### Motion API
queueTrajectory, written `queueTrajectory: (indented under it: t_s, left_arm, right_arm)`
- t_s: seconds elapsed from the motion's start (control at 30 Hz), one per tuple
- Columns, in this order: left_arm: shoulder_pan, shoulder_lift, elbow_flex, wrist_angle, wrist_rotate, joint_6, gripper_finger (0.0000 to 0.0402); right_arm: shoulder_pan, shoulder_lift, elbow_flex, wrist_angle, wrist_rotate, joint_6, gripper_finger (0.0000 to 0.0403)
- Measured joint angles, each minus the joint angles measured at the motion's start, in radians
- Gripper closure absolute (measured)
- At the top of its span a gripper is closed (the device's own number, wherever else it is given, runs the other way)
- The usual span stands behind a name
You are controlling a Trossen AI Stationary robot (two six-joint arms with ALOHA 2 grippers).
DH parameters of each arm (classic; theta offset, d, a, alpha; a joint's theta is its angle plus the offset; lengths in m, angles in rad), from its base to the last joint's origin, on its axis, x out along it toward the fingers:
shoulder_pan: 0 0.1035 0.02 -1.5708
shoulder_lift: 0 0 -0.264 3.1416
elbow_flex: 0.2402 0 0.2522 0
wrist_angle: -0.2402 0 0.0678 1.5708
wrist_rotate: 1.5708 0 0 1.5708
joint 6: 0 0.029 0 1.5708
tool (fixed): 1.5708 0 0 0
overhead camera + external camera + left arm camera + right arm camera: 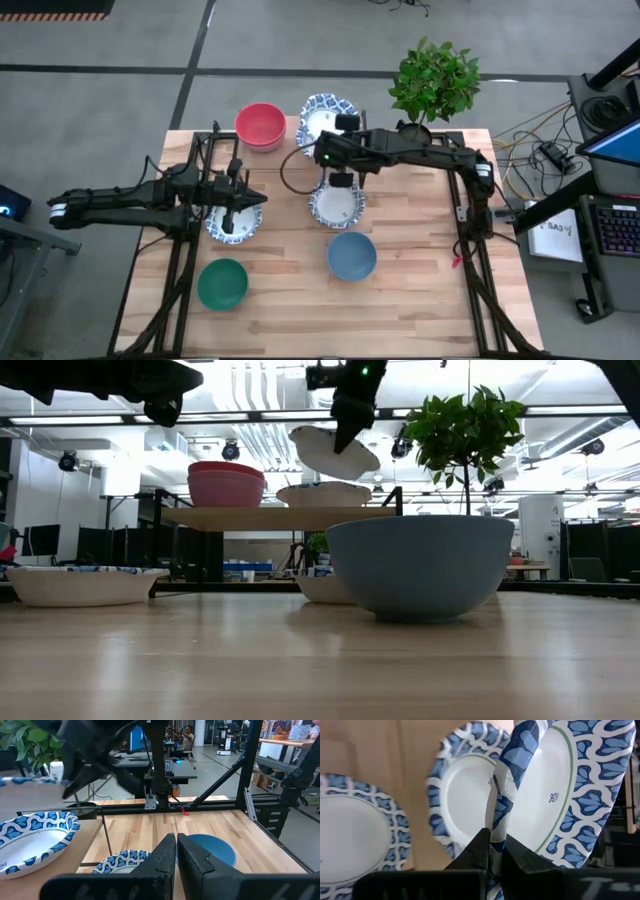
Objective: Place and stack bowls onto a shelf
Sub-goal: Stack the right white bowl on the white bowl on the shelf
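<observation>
The shelf (270, 517) carries a red bowl (260, 122) stacked on a pink one (226, 492), with a blue-patterned white bowl (323, 494) beside them. My right gripper (345, 442) is shut on another patterned bowl (335, 452), which hangs above the shelf bowl. In the high view the arm hides part of the held bowl. My left gripper (232, 208), shut and empty, hovers over a patterned bowl (235, 222) that rests on the table. A further patterned bowl (337, 205), the blue bowl (352, 255) and the green bowl (222, 283) also stand on the table. My right gripper pinches the held bowl's patterned rim (502, 815) between its two fingers, one on the inner face and one on the outer. The fingers come from above, pointing down. The bowl is lifted clear and hangs tilted.
A potted plant (435, 80) stands just right of the shelf at the table's far edge. Black frame rails (478, 270) run along the left and right sides of the table. Bare wood (290, 320) lies along the near edge.
</observation>
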Motion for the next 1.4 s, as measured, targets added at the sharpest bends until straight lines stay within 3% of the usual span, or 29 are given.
queueTrajectory:
  t_s: [0.5, 0.93, 1.4]
  left_arm:
    - [0.0, -0.004, 0.0, -0.001, 0.0, 0.004, 0.0402]
    - [0.0, -0.005, 0.0, 0.0, 0.0, 0.004, 0.0402]
    - [0.0, -0.005, 0.0, 0.0, 0.0, 0.004, 0.0402]
  right_arm:
    - [-0.029, 0.012, 0.0, 0.021, -0.054, 0.036, 0.0385]
    - [-0.028, 0.012, 0.0, 0.035, -0.053, 0.081, 0.0274]
    - [0.01, 0.01, 0.0, 0.034, -0.061, 0.161, 0.0257]
